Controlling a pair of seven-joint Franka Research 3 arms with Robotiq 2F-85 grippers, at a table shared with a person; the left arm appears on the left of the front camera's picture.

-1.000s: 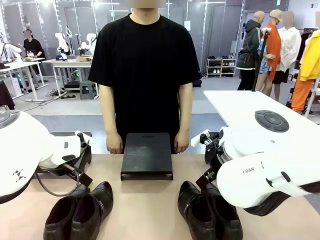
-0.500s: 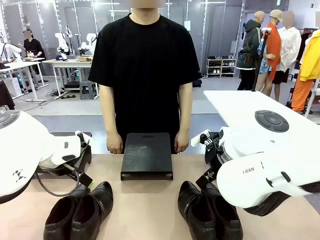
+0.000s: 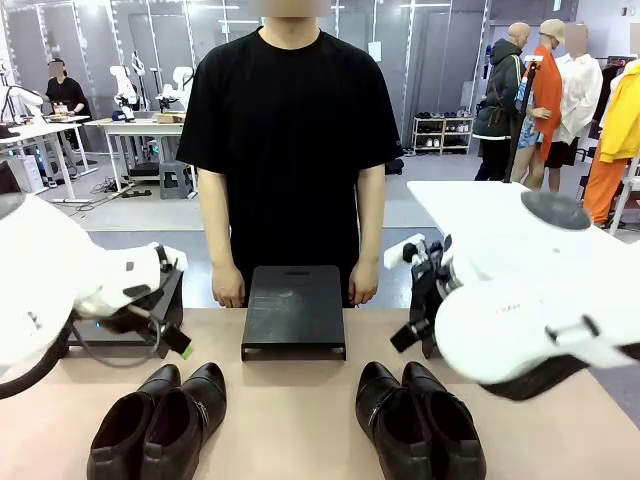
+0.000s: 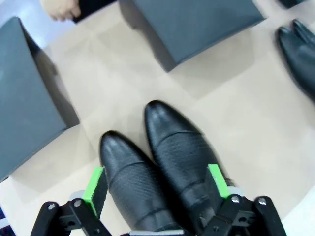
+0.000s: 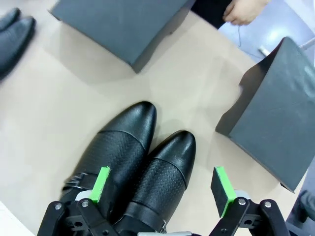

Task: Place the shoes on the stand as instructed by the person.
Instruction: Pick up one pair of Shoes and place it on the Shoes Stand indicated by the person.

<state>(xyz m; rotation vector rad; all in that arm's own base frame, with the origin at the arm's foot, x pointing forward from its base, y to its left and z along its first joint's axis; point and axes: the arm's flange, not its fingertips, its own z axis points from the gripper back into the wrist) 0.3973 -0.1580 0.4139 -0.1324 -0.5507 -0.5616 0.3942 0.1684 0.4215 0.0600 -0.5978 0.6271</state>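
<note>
The left gripper (image 4: 155,182) is hanging wide open over the left pair of shoes (image 4: 162,162), its green pads (image 4: 94,183) showing on either side of the pair, holding nothing. The right gripper (image 5: 162,188) is hovering just as wide over the right pair of shoes (image 5: 138,162), also empty. The 2 pairs are sitting on the table (image 3: 290,400), near the black stand (image 3: 293,305), with the person (image 3: 290,140) standing behind it.

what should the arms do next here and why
Likely lift both arms away from the shoes. The left gripper hangs open over one pair of glossy black leather dress shoes, the right gripper open over the other pair, but the person's hands rest at the table's far edge beside the matte black stand, not pointing at anything.
</note>
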